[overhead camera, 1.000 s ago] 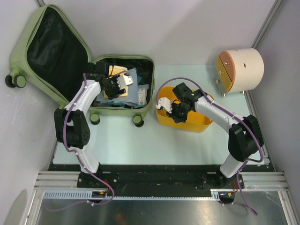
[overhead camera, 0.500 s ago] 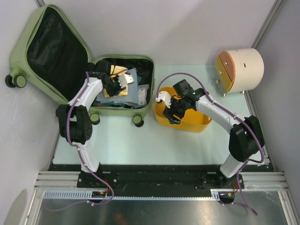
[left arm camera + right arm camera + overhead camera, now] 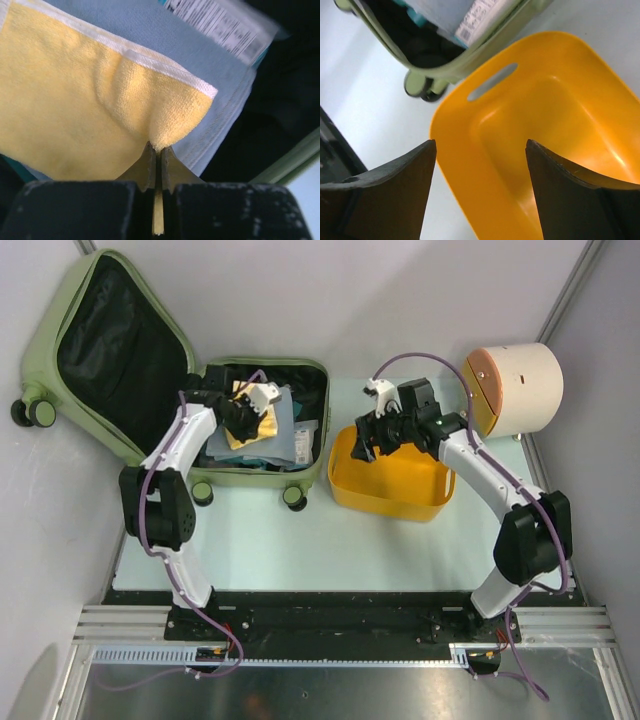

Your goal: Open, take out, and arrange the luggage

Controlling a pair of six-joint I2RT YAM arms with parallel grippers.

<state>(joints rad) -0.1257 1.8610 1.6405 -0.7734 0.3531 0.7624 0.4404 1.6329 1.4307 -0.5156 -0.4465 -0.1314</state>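
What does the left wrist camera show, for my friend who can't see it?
The left arm's jaws are shut on a pinched-up corner of a yellow towel. The towel lies on a folded blue cloth inside the luggage, whose pale green rim shows at lower right. A printed packet peeks in at the top.

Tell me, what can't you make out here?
- Top view: the luggage's lower contents, under the yellow cloth and left arm.
- Left wrist view: the printed label's text, blurred and cut by the top edge.
- Right wrist view: part of the yellow basket, behind the right gripper's fingers.
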